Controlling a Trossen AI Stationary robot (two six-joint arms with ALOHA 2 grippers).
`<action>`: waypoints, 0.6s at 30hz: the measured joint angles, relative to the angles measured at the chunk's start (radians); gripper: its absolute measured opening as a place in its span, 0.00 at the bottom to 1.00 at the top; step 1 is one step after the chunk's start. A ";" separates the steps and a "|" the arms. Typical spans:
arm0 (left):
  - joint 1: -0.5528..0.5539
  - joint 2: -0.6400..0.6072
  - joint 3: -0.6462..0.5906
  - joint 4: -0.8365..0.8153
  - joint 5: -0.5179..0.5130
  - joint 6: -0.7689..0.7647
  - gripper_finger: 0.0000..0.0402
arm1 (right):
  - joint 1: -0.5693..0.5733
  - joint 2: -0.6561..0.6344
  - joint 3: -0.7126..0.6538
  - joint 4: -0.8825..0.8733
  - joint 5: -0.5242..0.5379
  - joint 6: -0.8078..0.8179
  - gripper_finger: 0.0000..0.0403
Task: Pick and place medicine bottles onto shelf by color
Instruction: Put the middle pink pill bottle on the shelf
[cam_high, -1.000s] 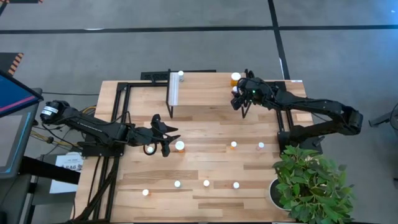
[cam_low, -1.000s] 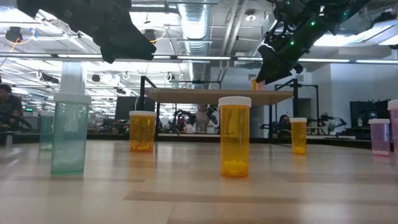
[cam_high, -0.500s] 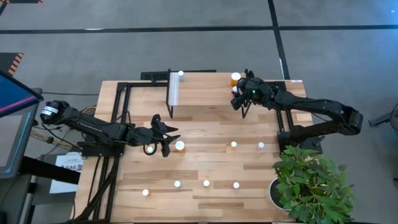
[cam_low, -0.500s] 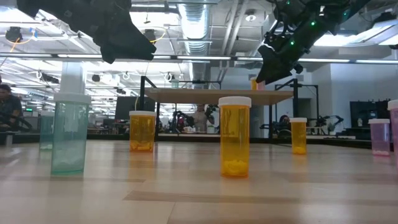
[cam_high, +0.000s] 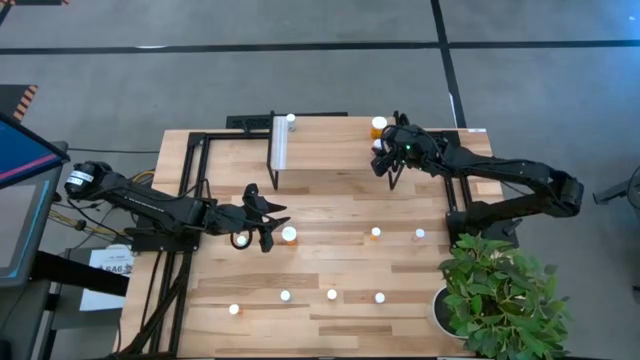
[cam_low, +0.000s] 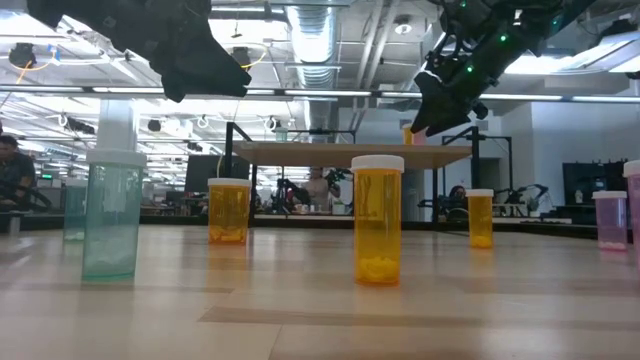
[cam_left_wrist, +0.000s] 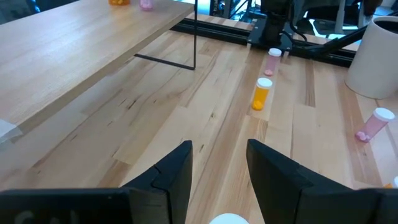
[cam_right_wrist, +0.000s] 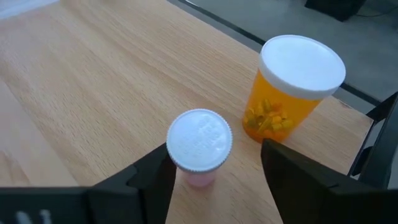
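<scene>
A small pink bottle (cam_right_wrist: 199, 149) stands upright between my right pincer's (cam_right_wrist: 214, 165) fingers on the shelf (cam_right_wrist: 81, 81), near a larger orange bottle (cam_right_wrist: 292, 87).

Looks like a robotics lab in an open-plan industrial space: exposed silver ductwork (cam_low: 318, 40) and strip lights on the ceiling, grey concrete floor (cam_high: 300, 60) marked with black tape lines, a wooden worktop (cam_high: 330, 270) on a black metal frame, and more robot rigs in the background.
</scene>
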 joint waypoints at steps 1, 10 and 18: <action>0.000 0.000 0.000 0.000 0.000 0.000 0.35 | 0.000 0.000 0.000 -0.001 0.000 0.000 0.64; 0.000 0.000 0.000 0.000 0.000 -0.001 0.35 | 0.000 0.000 0.000 -0.008 0.000 -0.005 0.67; 0.000 0.000 0.000 0.000 0.000 -0.001 0.34 | 0.000 0.000 0.000 -0.008 0.000 -0.027 0.72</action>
